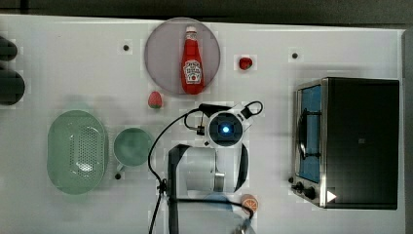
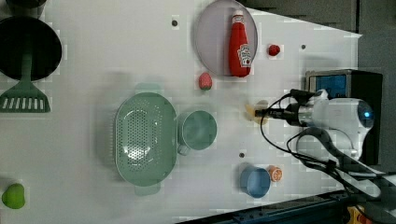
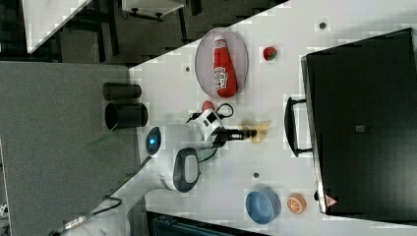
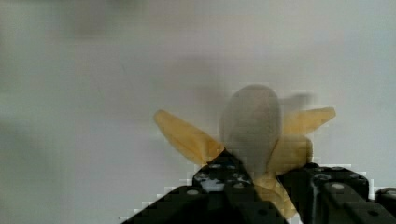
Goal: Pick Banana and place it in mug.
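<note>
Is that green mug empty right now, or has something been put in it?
Empty. The top view looks straight into the mug and shows bare teal inside; the banana sits between the gripper fingers.

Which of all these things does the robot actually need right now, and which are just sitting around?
Needed for the job:
- banana, between the fingers of the gripper
- mug, beside the colander

Just lying about:
- ketchup bottle on a round plate
- two strawberries
- blue cup and orange slice
- toaster oven
- spatula
- green fruit
</note>
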Controlling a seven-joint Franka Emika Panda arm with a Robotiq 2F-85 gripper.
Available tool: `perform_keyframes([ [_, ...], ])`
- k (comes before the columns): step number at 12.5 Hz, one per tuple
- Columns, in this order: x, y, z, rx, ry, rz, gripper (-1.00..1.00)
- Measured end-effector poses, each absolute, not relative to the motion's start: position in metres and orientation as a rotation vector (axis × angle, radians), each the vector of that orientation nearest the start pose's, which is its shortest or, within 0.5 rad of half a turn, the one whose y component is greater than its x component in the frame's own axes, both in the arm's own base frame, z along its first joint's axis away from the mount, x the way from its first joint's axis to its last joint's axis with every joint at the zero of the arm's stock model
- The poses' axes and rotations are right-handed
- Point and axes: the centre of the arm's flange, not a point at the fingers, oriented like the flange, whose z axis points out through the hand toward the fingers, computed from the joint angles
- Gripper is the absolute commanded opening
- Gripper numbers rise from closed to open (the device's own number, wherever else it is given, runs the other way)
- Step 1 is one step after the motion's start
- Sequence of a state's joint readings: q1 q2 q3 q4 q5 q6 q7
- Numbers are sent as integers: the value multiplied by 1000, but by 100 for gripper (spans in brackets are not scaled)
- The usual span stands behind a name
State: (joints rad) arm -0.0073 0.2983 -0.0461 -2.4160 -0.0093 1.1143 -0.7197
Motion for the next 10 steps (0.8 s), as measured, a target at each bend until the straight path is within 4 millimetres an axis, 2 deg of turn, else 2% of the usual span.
perform_keyframes([
  [2,495,-24,226,-3146,169,16,-40],
  [4,496,-16,282,-3142,153,-15,-40],
  [6,482,-5,335,-3146,200,53,-40],
  [8,474,19,384,-3160,209,95,-40],
  [10,485,54,428,-3169,224,17,-40],
])
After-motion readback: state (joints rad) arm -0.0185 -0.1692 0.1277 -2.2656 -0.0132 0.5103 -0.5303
